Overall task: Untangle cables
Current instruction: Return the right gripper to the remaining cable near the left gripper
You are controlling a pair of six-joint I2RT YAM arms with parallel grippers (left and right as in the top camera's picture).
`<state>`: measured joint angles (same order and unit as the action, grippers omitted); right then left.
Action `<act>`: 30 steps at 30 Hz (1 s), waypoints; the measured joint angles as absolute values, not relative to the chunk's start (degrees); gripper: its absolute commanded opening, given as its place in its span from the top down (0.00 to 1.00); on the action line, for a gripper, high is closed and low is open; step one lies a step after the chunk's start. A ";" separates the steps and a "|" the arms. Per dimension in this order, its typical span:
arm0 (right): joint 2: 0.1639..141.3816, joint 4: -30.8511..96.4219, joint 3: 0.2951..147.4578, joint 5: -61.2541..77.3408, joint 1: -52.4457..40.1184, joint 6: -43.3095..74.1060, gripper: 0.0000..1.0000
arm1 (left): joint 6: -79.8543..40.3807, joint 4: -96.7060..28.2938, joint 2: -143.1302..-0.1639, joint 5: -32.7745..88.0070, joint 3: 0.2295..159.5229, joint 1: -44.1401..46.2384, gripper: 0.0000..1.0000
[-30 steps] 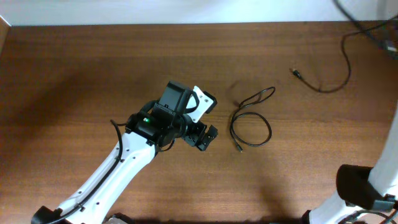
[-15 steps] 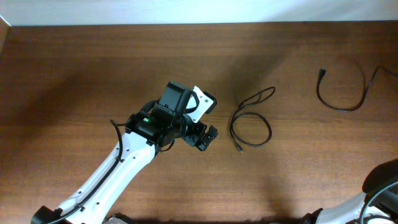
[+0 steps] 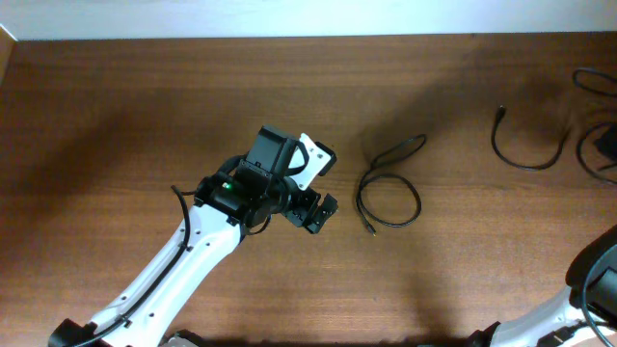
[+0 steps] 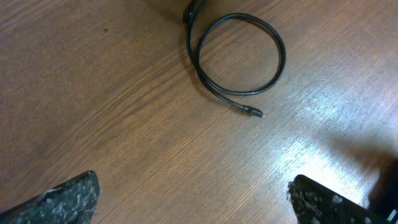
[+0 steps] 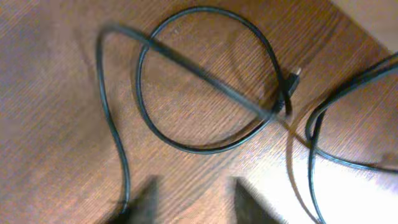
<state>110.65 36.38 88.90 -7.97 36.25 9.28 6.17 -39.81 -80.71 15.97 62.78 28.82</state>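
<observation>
The left gripper (image 3: 313,210) hovers over the wooden table (image 3: 145,106) with its jaws wide apart and nothing between them. In the left wrist view its two fingers (image 4: 71,198) show only as dark tips at the bottom corners, with bare wood across the gap. Ahead of that gap, a little toward the finger at the picture's right, lies the looped cable (image 4: 239,56). It is a thin black cord curled into one flat ring on the table. Its small plug tip (image 4: 260,114) trails off the ring back toward the jaws, and neither finger touches it. From overhead the same looped cable (image 3: 390,188) sits just beyond the left jaws, with a narrow folded stretch running off its far side. A second cable (image 3: 525,154) lies well apart from those jaws, bent into an open curve with its plug end pointing up the table. Only part of the right arm (image 3: 593,289) shows in the overhead view, at the lower corner. In the right wrist view the right gripper (image 5: 194,183) has its jaws apart, and the two fingers (image 5: 146,199) are dark smears from blur. Ahead of them is a blurred loop (image 5: 205,146) of thin black cord, crossed by a slanting strand. One strand runs down just outside the finger at the picture's left, and whether it touches that finger I cannot tell.
</observation>
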 measured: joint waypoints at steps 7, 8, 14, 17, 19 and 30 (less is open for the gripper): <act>110.65 39.03 88.90 13.17 36.21 3.81 0.29 | 6.17 -39.81 -80.71 15.97 62.78 28.82 0.01; 110.65 40.73 88.90 15.31 35.92 3.05 0.29 | 6.17 -39.79 -80.71 15.94 62.78 28.82 0.01; 110.76 45.08 88.90 18.57 25.15 0.99 0.29 | 6.17 -39.83 -80.71 15.97 62.78 28.82 0.01; 110.76 47.22 88.90 18.81 18.94 0.82 0.25 | 6.17 -39.81 -80.71 15.97 62.78 28.82 0.01; 110.76 49.54 88.90 19.03 14.02 -1.13 0.22 | 6.17 -39.83 -80.71 15.97 62.78 28.82 0.01; 110.87 51.48 78.37 19.18 -4.51 -11.03 0.21 | 6.17 -39.75 -80.71 15.97 62.78 28.82 0.01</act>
<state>110.87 51.48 78.37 19.18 -4.51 -11.03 6.17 -39.75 -80.71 15.97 62.78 28.82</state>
